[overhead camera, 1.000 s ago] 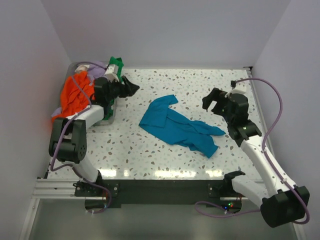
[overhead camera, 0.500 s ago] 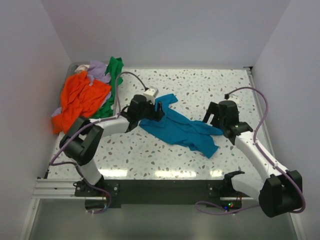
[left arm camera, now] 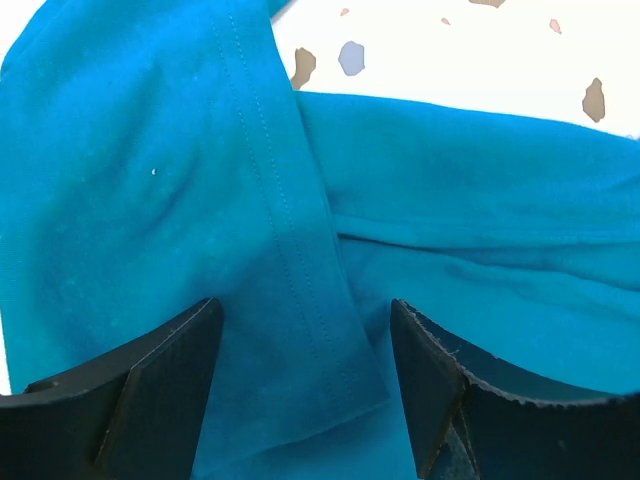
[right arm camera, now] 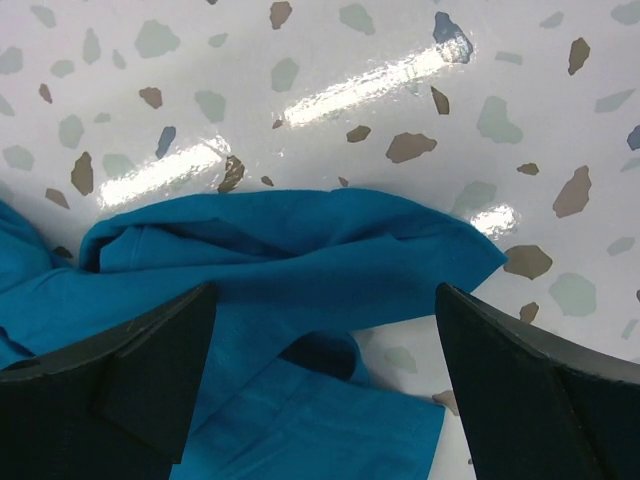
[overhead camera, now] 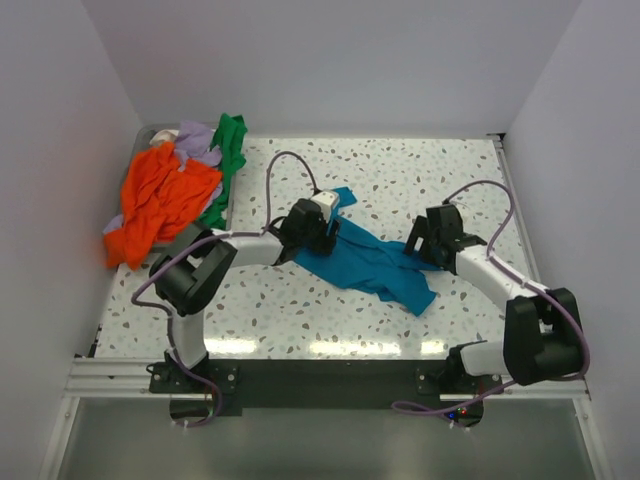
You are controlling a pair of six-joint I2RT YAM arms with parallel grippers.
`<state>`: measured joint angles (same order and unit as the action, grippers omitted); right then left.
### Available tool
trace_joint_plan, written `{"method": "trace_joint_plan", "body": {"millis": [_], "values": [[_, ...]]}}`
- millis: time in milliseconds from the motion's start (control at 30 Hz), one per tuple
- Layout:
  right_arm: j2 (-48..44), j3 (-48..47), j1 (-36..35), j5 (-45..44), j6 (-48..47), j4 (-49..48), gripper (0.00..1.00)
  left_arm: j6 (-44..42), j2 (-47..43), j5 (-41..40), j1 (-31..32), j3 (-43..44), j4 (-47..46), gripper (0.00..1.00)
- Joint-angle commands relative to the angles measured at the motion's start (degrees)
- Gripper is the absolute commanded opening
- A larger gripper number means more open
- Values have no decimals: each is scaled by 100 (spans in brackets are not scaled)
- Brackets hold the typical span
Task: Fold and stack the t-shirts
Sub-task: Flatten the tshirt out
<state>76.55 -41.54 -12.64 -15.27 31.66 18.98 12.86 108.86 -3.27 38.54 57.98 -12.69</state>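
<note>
both hands spread over teal shirt [overhead camera: 365, 262], nothing pinched
shirt lies crumpled at middle of bench [overhead camera: 400, 170]; left hand [left arm camera: 305, 315] at its far-left end, right hand [right arm camera: 325, 295] at its right tip. risk: closing on doubled layers or just a sleeve, so it lifts bunched, not flat.
</note>
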Motion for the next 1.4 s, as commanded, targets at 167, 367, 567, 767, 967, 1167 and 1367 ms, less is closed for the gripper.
{"method": "trace_joint_plan", "body": {"millis": [167, 367, 567, 767, 967, 1167, 1367], "values": [[667, 23, 376, 533, 112, -527, 90, -126, 461, -78, -22, 416, 47, 71], [757, -99, 464, 920, -37, -624, 41, -179, 321, -200, -23, 373, 65, 20], [291, -600, 509, 596, -177, -150, 0, -144, -268, -166, -242, 83, -181, 0], [-465, -1584, 517, 139, -362, 518, 0, 75, -1759, 10, -838, -690, -515, 0], [-1466, -2481, 526, -617, -547, 1203, 0, 155, -3026, 81, -1331, -1157, -375, 0], [-2161, -3491, 517, -1118, -801, 1537, 0, 164, -4151, 28, -1691, -1298, -68, 0], [-2224, -4239, 526, -1189, -1065, 1451, 0, 190, -4970, 89, -1903, -1429, 144, 0]]}}
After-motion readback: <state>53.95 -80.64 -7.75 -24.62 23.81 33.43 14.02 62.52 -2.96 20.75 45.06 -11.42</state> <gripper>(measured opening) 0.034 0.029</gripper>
